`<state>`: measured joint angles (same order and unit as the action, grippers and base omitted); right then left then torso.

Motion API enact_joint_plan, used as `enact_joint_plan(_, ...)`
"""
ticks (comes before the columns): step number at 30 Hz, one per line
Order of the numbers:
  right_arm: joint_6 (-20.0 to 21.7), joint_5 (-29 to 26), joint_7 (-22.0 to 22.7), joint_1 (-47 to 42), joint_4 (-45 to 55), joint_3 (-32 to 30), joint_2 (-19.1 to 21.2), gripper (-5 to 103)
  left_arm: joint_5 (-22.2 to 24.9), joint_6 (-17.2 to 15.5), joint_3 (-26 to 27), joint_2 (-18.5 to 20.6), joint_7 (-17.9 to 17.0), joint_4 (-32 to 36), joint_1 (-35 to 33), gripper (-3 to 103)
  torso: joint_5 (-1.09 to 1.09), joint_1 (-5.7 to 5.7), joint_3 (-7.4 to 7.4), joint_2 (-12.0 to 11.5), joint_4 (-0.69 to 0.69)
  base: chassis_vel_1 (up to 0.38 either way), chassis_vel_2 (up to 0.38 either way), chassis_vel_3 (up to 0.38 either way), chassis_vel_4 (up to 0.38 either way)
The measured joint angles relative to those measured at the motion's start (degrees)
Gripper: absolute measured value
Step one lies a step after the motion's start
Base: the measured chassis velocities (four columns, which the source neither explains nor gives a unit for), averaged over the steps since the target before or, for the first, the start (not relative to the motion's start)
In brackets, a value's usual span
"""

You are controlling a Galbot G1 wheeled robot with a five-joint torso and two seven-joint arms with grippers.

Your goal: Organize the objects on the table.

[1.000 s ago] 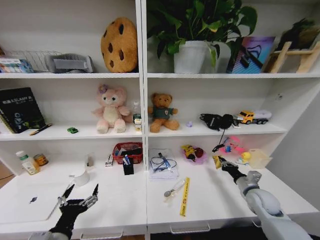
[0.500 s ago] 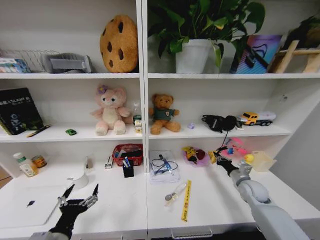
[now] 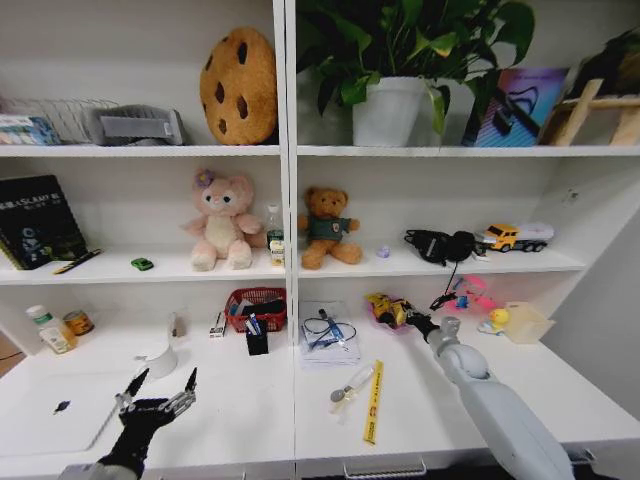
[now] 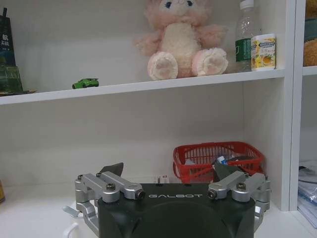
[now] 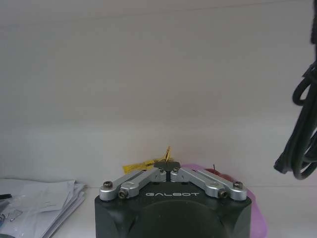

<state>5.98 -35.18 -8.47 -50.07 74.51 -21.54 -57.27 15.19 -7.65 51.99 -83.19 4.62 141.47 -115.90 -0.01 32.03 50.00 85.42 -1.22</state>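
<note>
Right gripper (image 3: pixel 412 319) (jaws closed, empty) at pink bag (image 3: pixel 388 311); left gripper (image 3: pixel 160 386) spread wide above table (image 3: pixel 250 400).

The white worktop (image 3: pixel 250 400) carries a slim laptop (image 3: pixel 50 408) at its left front corner, a white cup (image 3: pixel 160 359) behind it, a red basket (image 3: pixel 256 303) against the back edge, papers (image 3: pixel 326 336) mid-back, and a yellow ruler (image 3: pixel 373 400) toward the front edge.

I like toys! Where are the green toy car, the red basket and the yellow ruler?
green toy car (image 4: pixel 85 83): left wrist view, its roof.
red basket (image 3: pixel 255 296): head view, its rim.
yellow ruler (image 3: pixel 372 402): head view, its middle.
</note>
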Motion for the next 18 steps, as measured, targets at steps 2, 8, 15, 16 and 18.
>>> enact_joint_plan(2, -0.21, 0.25, 0.00, 0.07, -0.42, 0.09, -0.17, 0, 0.00, 0.00, 0.00, 0.00, 0.00, 0.00, 0.00, 100, 0.00, 0.00, 0.00, 0.00, -0.01, 0.000, 0.000, 0.000, 0.000)
enact_joint_plan(8, -0.89, 1.00, -0.32, -1.02, -1.07, -0.32, -0.36, 1, 0.00, 0.00, 0.00, 0.00, 0.00, 0.00, 0.00, 100, 0.00, 0.00, 0.00, 0.00, -0.02, 0.000, 0.000, 0.000, 0.000)
enact_joint_plan(15, -1.10, 0.91, -0.95, -3.83, 0.94, -2.33, -0.17, 28, 0.00, 0.00, 0.00, 0.00, 0.00, 0.00, 0.00, 100, 0.01, 0.00, 0.00, 0.00, -0.02, 0.000, 0.000, 0.000, 0.000)
enact_joint_plan(16, -1.14, 0.90, -0.95, -4.28, 1.44, -2.75, -0.13, 33, 0.00, 0.00, 0.00, 0.00, 0.00, 0.01, 0.00, 100, 0.00, 0.00, 0.00, 0.00, -0.01, 0.000, 0.000, 0.000, 0.000)
enact_joint_plan(18, -1.15, 0.62, -0.95, -5.92, 3.46, -4.05, 0.13, 39, 0.00, 0.00, 0.00, 0.00, 0.00, 0.00, 0.00, 100, 0.01, 0.00, 0.00, 0.00, 0.00, 0.000, 0.000, 0.000, 0.000)
